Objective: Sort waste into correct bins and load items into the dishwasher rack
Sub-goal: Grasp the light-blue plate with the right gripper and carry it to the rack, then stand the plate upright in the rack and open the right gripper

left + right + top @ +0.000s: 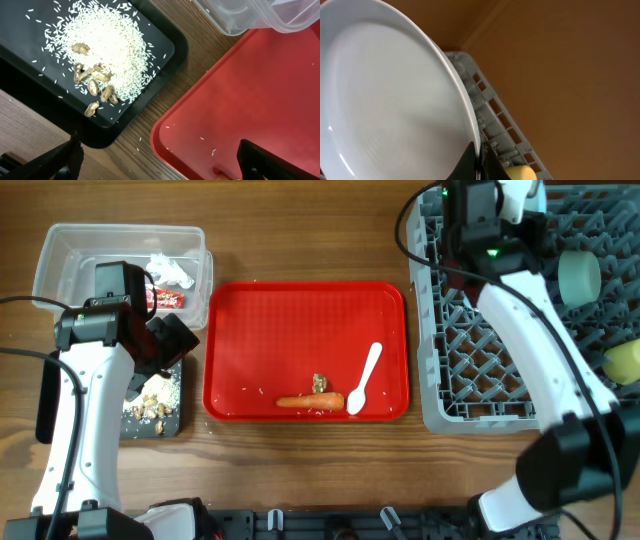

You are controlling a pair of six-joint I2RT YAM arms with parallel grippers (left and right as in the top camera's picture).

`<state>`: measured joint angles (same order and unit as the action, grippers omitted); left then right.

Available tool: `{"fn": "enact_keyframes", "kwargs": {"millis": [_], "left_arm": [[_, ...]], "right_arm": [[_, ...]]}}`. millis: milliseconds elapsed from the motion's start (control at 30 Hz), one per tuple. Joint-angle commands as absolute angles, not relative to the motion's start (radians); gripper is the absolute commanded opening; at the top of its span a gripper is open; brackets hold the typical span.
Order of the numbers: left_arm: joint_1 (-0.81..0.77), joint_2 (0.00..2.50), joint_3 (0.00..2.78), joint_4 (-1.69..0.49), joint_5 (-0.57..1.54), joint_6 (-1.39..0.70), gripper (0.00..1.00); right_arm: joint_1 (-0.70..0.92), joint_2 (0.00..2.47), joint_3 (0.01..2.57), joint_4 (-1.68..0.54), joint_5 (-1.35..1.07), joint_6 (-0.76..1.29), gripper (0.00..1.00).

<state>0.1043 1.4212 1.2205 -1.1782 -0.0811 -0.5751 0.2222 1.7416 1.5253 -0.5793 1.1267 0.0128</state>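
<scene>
The right gripper (479,161) is clenched on the rim of the plate (395,100), which stands on edge and fills the left half of the right wrist view. Just past the rim runs a wall of the rack (487,107), with the cup (521,173) lying in it beside the fingertips. Whether the plate touches the pegs I cannot tell.

The left gripper (159,150) is released, its fingers (60,160) spread wide. Under it a strip of table (132,132), flecked with stray grains, runs between the black tray (20,35) and the red tray (260,90). The black tray holds a heap of rice (110,45) with brown scraps (95,82) on it. A corner of the tub (260,15) shows beyond.

From overhead, the carrot (310,402) lies along the near side of the red tray. The spoon (365,378) slants beside its right end, scoop end nearest, and a small brown lump (321,383) sits just behind the carrot. Farther back on the left, the tub holds the wrapper (165,298) and, behind it, the tissue (170,272). On the right, the rack carries the cup at its right edge and the green bowl (578,277) farther back, on its side. The right arm (530,330) reaches across the rack to its far edge, where the plate is held
</scene>
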Motion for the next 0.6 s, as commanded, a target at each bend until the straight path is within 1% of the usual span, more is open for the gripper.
{"fn": "enact_keyframes", "kwargs": {"millis": [0,200,233,267,300,333,367,400,533,567], "left_arm": [[0.110,1.409,1.225,-1.175,-0.080,-0.584,1.00],[0.110,1.409,1.225,-1.175,-0.079,-0.584,1.00],[0.110,1.409,1.225,-1.174,-0.080,-0.585,1.00],[0.110,1.409,1.225,-1.174,-0.079,-0.584,1.00],[0.110,1.409,1.225,-1.174,-0.080,-0.584,1.00],[0.110,1.409,1.225,-1.173,-0.080,-0.584,1.00],[0.110,1.409,1.225,-1.172,-0.080,-0.584,1.00],[0.110,1.409,1.225,-1.171,-0.080,-0.584,1.00],[0.110,1.409,1.225,-1.167,-0.080,-0.584,1.00],[0.110,1.409,1.225,-1.166,-0.079,-0.584,1.00]], "right_arm": [[0.217,1.811,1.523,-0.591,1.056,0.004,0.04],[0.223,1.850,1.523,-0.611,0.909,0.033,0.04],[0.226,1.850,1.523,-0.625,0.866,0.028,0.11],[0.229,1.847,1.523,-0.649,0.828,0.025,0.27],[0.230,1.843,1.523,-0.665,0.800,0.027,0.38],[0.230,1.839,1.523,-0.677,0.773,0.026,0.47],[0.230,1.828,1.523,-0.695,0.735,0.026,0.53],[0.231,1.810,1.523,-0.714,0.693,0.026,0.55],[0.231,1.704,1.523,-0.771,0.506,0.027,0.61],[0.231,1.673,1.523,-0.786,0.435,0.027,0.67]]}}
